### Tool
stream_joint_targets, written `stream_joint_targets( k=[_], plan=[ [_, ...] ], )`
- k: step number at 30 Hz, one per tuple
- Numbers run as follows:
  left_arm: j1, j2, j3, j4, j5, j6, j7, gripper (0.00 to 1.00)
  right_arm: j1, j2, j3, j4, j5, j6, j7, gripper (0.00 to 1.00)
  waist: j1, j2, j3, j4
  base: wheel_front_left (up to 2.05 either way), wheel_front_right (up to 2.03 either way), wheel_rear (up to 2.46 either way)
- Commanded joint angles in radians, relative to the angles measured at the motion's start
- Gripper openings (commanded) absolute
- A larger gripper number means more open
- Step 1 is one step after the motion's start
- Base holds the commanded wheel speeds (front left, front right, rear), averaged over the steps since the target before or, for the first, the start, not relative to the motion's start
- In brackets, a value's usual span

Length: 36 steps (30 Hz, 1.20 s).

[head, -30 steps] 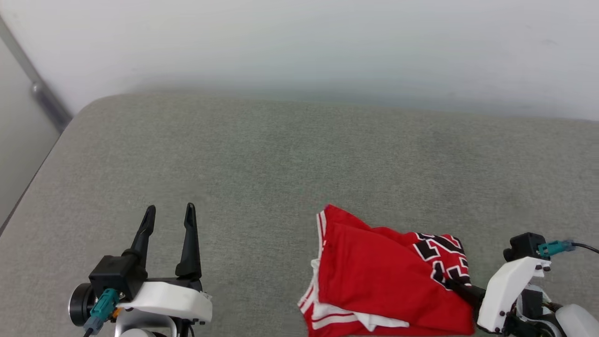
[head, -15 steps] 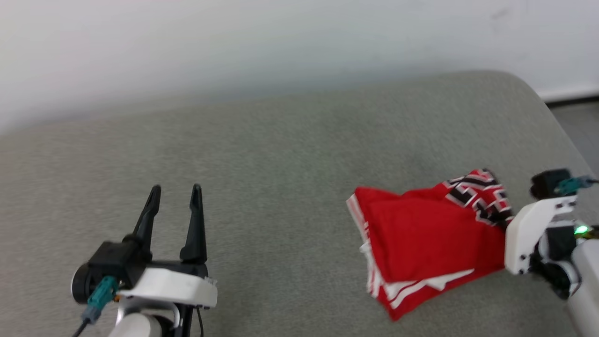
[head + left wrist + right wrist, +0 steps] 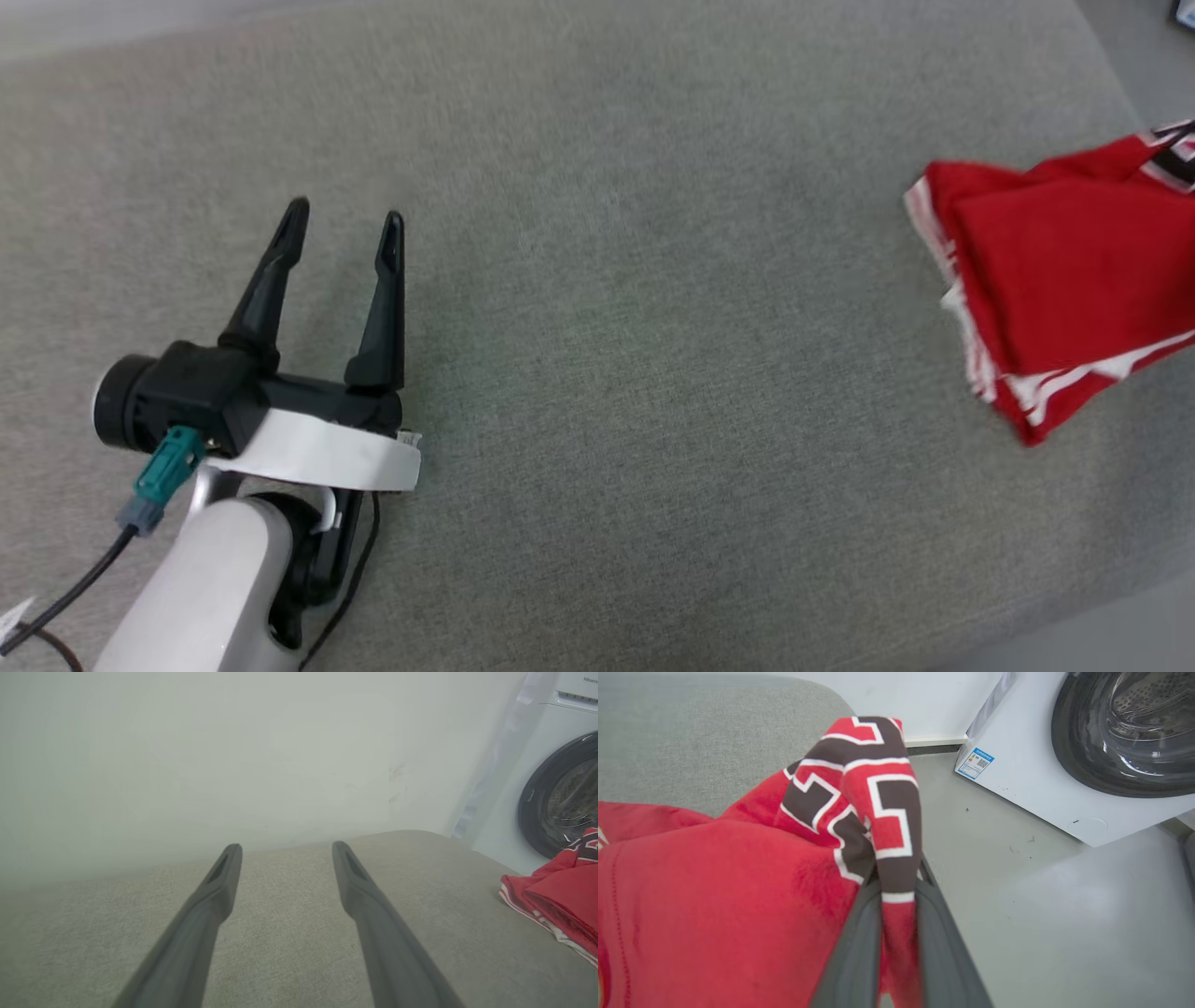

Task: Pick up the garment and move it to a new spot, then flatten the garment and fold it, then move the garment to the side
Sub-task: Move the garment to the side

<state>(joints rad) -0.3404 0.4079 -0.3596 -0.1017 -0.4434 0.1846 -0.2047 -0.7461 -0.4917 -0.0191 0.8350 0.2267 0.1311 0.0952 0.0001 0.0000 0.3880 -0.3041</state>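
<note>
Pinching the numbered edge of the folded garment (image 3: 1055, 271), the right claw (image 3: 896, 882) has drawn it well away from the spread, empty left claw (image 3: 344, 212) toward the cushion (image 3: 597, 373) edge, so the last move aside seems underway.

You have a grey cushion (image 3: 653, 327) before you. The jersey (image 3: 1064, 271) rests on it at three o'clock, near its edge.

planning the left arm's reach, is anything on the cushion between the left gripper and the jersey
Nothing visible does. Bare grey cushion lies between the open left gripper and the red jersey, which sits near the cushion's right end with its numbered fold pinched in the right gripper.
</note>
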Motion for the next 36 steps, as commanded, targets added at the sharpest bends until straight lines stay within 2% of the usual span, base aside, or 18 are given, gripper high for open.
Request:
stream_joint_targets(
  k=[1,5,6,7,8,9,15,21,30,36],
  plan=[
    [-0.019,0.008,0.0,-0.005,0.006,-0.004,0.002,1.0,-0.02,0.001,-0.012,0.006,-0.013,-0.001,-0.014,0.0,-0.0001,0.0,0.069,-0.004,0.0,0.0,0.0],
    [-0.047,0.02,-0.003,-0.022,0.018,-0.007,0.016,1.0,-0.067,0.02,-0.107,0.049,-0.082,-0.001,-0.071,0.0,-0.0001,0.0,0.114,0.002,0.0,0.0,0.0],
    [-0.052,0.022,-0.004,-0.027,0.02,-0.006,0.019,1.0,-0.071,0.031,-0.125,0.064,-0.101,-0.001,-0.081,0.04,-0.0001,0.0,0.123,0.003,0.0,0.0,0.0],
    [-0.056,0.025,-0.006,-0.029,0.019,-0.007,0.022,1.0,-0.073,0.044,-0.143,0.078,-0.118,-0.001,-0.09,0.26,-0.0001,0.0,0.129,0.003,0.0,0.0,0.0],
    [-0.06,0.026,-0.007,-0.031,0.02,-0.007,0.025,1.0,-0.078,0.054,-0.16,0.089,-0.133,-0.001,-0.104,0.43,-0.0001,0.0,0.133,0.003,0.0,0.0,0.0],
    [-0.062,0.027,-0.008,-0.032,0.022,-0.008,0.028,1.0,-0.081,0.06,-0.175,0.102,-0.146,-0.001,-0.117,1.0,-0.0001,0.0,0.137,0.003,0.0,0.0,0.0],
    [-0.063,0.029,-0.016,-0.018,0.021,-0.006,0.034,1.0,-0.084,0.095,-0.26,0.16,-0.214,-0.001,-0.207,1.0,-0.0001,0.0,0.121,-0.004,0.0,0.0,0.0],
    [-0.009,0.003,-0.025,0.033,-0.003,-0.003,0.009,1.0,-0.022,0.129,-0.277,0.18,-0.226,-0.001,-0.286,1.0,-0.0001,0.0,0.023,-0.008,0.0,0.0,0.0],
    [0.111,-0.055,-0.029,0.114,-0.053,0.01,-0.032,1.0,0.156,0.206,-0.213,0.112,-0.18,-0.001,-0.32,1.0,-0.0001,0.0,-0.166,0.021,0.0,0.0,0.0],
    [0.174,-0.078,-0.026,0.144,-0.07,0.022,-0.044,1.0,0.302,0.279,-0.149,0.0,-0.119,-0.001,-0.3,1.0,-0.0001,0.0,-0.251,0.071,0.0,0.0,0.0]
  ],
)
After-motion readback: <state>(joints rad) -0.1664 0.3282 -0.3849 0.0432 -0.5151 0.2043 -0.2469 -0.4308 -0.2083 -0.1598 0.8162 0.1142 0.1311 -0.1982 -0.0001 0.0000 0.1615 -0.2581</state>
